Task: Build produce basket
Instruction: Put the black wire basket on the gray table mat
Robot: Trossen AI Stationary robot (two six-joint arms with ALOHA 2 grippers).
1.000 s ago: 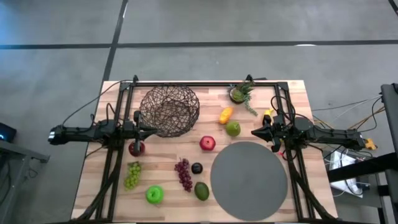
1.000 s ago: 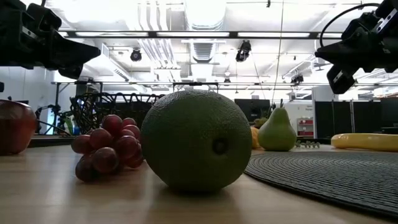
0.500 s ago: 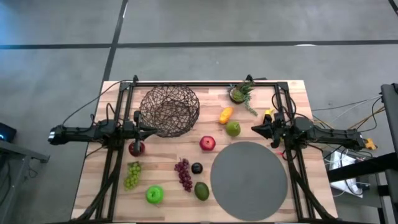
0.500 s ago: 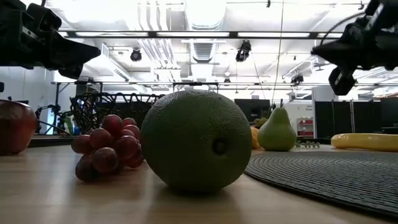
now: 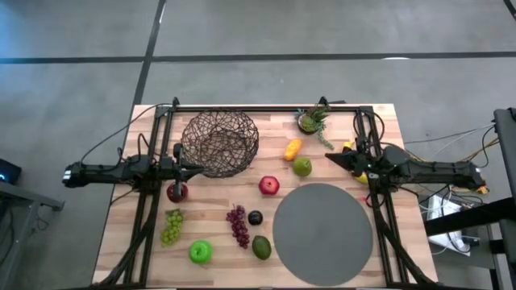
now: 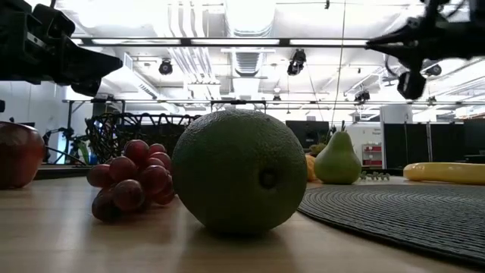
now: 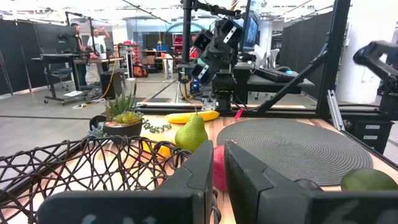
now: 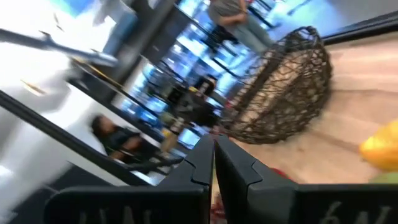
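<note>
A pale wooden counter point(image 5: 218, 242) stands on grey concrete floor point(image 5: 258, 48). The basket point(image 5: 219, 143) sits near its far edge, produce point(image 5: 239, 225) scattered beside. Left hand point(image 5: 198, 168) and right hand point(image 5: 330, 159) hover clenched, empty.

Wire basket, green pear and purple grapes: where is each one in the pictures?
Wire basket point(image 5: 219, 142), high view, middle of the mesh bowl.
Green pear point(image 6: 337, 161), low view, its wide belly.
Purple grapes point(image 5: 239, 225), high view, middle of the bunch.

Right tool point(image 8: 213, 163) in foreground, two dark fingers pressed together. Beyond, dark woven wire basket point(image 8: 286, 87) on pale wood tabletop point(image 8: 367, 81). Yellow-orange fruit piece point(image 8: 380, 149) at edge. Person point(image 8: 233, 18) behind, blurred.
</note>
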